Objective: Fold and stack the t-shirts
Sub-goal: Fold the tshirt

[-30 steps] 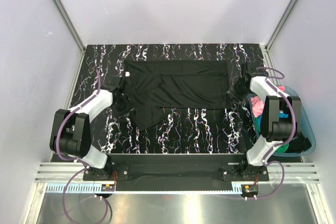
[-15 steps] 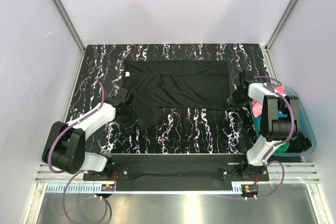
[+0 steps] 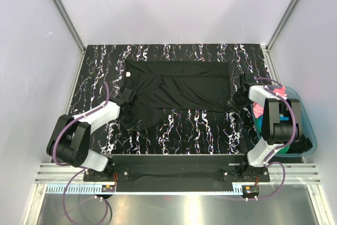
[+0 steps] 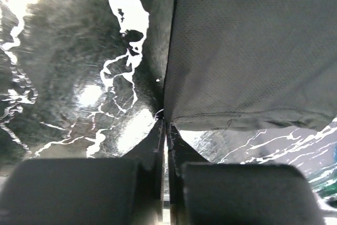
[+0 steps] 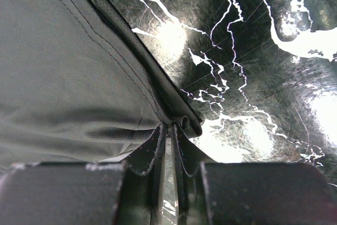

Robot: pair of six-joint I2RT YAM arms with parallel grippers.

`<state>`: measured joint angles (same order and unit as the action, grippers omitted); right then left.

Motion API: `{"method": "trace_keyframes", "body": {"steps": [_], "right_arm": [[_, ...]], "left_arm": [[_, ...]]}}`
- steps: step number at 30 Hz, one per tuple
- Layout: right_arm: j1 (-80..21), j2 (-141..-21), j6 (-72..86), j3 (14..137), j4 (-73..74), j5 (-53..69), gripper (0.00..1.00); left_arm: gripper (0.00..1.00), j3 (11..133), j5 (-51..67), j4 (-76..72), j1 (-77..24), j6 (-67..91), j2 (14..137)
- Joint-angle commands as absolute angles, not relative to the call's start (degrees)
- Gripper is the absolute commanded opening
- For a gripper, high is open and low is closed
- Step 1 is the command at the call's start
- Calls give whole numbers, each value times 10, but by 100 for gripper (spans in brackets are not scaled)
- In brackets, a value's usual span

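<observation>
At the near edge of the counter (image 3: 200,125), the 2 arms reach forward on either side of the black t-shirt (image 3: 184,85).

The left gripper (image 3: 126,110) sits low at the shirt's near-right corner. In the left wrist view its fingers (image 4: 150,146) are pressed together, and the hem corner of the shirt runs right down into their tips, so it is pinching that edge.

The right gripper (image 3: 235,100) is at the shirt's near-left flap. Its wrist view shows the fingers (image 5: 181,148) almost together, with a small fold of the stitched hem caught between them.

The shirt lies spread and partly folded across the middle of the marbled counter, with its near-left part bunched and hanging toward the right arm.

A teal plastic tub (image 3: 310,135) stands just right of the left arm, which covers most of it. A pink t-shirt (image 3: 258,108) shows inside.

Pale walls (image 3: 179,3) close in 3 sides beyond.
</observation>
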<state>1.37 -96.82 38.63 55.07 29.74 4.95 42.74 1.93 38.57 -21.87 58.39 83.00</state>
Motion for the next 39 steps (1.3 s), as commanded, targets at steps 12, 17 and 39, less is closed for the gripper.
{"method": "trace_keyframes", "body": {"steps": [12,17,39], "right_arm": [[9,-926,366,583,350,14,38],[9,-891,392,592,375,21,43],[-15,-888,459,530,328,-11,35]], "left_arm": [[0,478,-46,472,-221,558,773],[0,489,-46,476,-221,554,772],[0,531,-49,493,-220,536,764]]}}
